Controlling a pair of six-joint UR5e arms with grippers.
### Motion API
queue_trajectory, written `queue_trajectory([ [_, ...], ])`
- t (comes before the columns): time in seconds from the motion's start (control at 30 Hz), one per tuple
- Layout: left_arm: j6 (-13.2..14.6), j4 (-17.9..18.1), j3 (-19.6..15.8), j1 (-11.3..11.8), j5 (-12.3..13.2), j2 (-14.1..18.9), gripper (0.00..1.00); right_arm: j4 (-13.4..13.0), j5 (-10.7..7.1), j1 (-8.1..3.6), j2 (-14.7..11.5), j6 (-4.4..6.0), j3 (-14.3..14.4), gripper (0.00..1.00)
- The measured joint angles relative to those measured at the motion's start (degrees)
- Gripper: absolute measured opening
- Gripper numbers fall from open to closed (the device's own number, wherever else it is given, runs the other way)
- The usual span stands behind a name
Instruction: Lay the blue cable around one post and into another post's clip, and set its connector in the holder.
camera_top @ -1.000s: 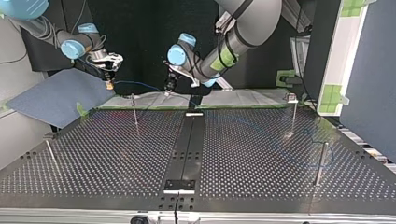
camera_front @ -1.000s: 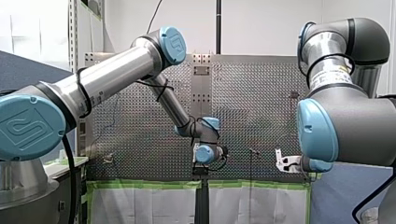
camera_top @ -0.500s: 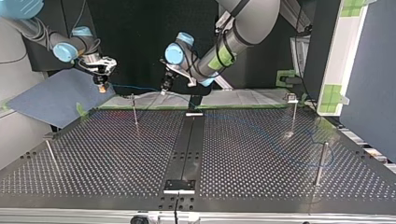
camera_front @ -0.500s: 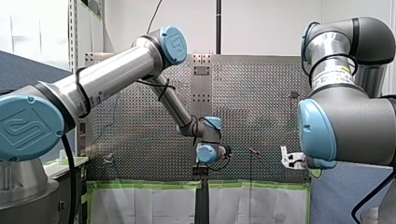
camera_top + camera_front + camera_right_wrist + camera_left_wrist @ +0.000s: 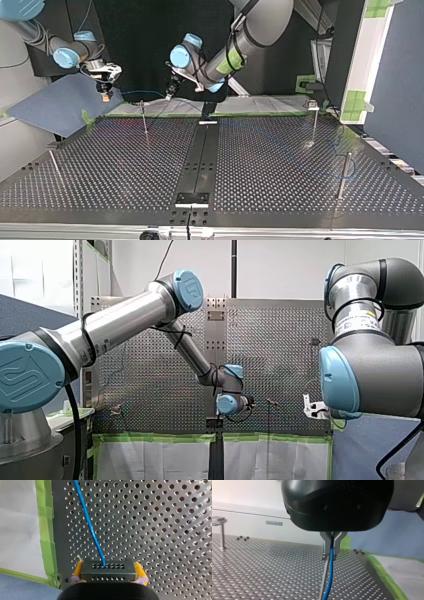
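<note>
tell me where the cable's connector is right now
The connector sits clamped between my right gripper's yellow pads in the right wrist view, above the perforated table beside its green tape edge, at the top view's left.

Top view: dark rectangular connector (image 5: 108, 570) in my right claw (image 5: 104, 96) at left; thin blue cable (image 5: 140, 92) runs rightward into my left claw (image 5: 169, 95).

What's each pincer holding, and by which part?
Right pincer clamps the dark rectangular multi-hole connector by its two short sides; left pincer pinches the thin blue cable along its length.
</note>
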Motion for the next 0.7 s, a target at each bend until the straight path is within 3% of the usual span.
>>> queue_trajectory([
  [0.5,-1.6,-1.6,1.2,0.5,0.0,-0.7,0.03,-0.1,-0.05,-0.79,0.0,1.45,-0.8,0.00],
  [0.7,-1.7,-1.6,1.3,0.8,0.2,-0.7,0.03,0.6,-0.24,-0.80,0.0,1.37,-1.6,0.00],
])
